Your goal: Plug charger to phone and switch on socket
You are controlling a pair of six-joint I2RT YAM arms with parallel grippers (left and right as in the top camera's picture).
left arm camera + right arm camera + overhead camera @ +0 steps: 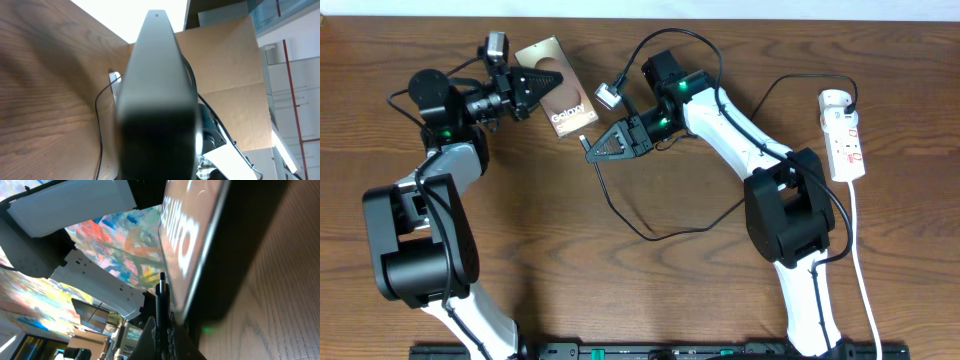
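Your table (650, 310) is dark grained wood; left gripper (548, 84) clamps the flat glossy phone (570, 106), right gripper (592, 148) pinches the thin black charger (655, 238), cardboard (225, 65) beyond

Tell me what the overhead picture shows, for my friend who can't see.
The left gripper holds the phone while the right gripper holds the charger tip by its edge. The socket lies apart on the wooden table.
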